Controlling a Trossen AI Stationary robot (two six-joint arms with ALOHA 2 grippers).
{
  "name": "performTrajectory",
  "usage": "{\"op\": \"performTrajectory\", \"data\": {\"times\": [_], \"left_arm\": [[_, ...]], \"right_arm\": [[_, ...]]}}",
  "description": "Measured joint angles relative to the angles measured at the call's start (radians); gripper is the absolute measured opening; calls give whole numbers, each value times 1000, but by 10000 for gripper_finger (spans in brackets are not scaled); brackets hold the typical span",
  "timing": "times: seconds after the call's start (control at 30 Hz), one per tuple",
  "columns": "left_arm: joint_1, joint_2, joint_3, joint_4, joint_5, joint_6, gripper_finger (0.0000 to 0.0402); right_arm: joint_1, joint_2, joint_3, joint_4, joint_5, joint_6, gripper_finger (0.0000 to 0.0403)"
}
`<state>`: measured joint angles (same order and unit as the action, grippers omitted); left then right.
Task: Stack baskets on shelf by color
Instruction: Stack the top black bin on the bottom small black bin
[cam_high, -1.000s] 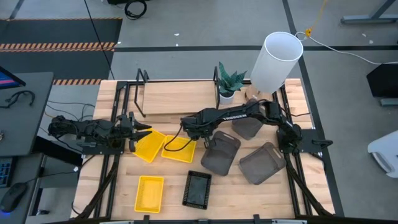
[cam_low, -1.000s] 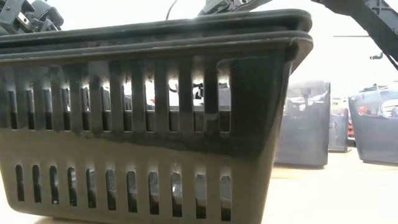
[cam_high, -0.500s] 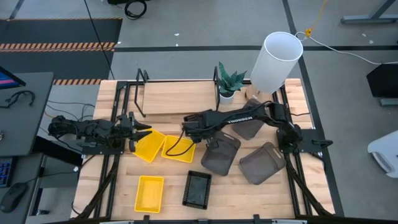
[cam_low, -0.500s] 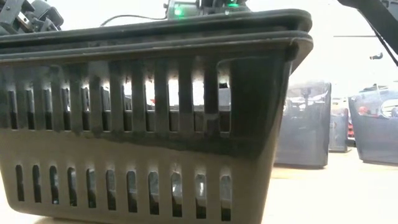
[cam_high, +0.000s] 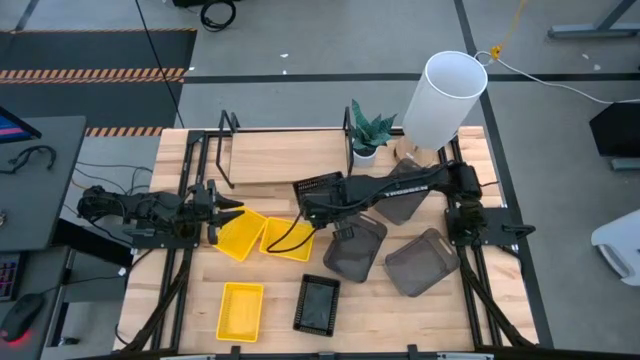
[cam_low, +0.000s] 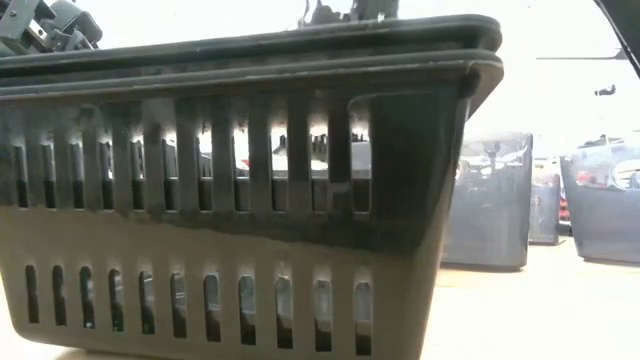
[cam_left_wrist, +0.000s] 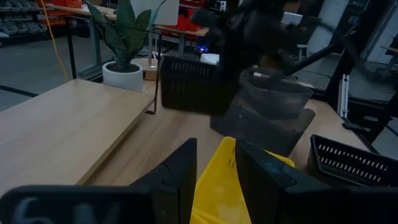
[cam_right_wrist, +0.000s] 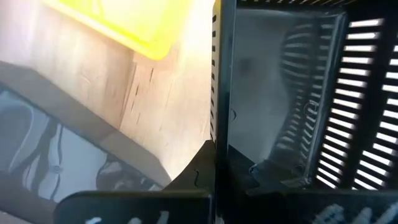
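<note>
- Right gripper (cam_high: 316, 203) clamped on black mesh basket (cam_high: 320, 187), held above the table beside the shelf (cam_high: 285, 156).
- Left gripper (cam_high: 228, 210) hovering part open and empty by a tilted yellow basket (cam_high: 240, 236) at the table's left.
- Grey baskets (cam_high: 420, 262) resting on the right.

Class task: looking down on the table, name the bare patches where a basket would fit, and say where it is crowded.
Free: the shelf plank between its end posts, left of the plant; the tabletop strip right of the black basket at the front edge. Crowded: the middle, where yellow baskets, grey baskets and the right gripper holding a black mesh basket cluster.
</note>
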<state>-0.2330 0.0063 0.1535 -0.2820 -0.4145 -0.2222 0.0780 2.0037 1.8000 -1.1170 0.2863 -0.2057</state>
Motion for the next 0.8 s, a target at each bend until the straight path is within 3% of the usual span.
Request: {"op": "performTrajectory", "data": {"times": [0.33, 0.8], "left_arm": [[0, 0, 0, 0, 0, 0, 117], [0, 0, 0, 0, 0, 0, 117]], "right_arm": [[91, -82, 1, 4, 14, 28, 8], [267, -89, 1, 44, 28, 30, 8]]}}
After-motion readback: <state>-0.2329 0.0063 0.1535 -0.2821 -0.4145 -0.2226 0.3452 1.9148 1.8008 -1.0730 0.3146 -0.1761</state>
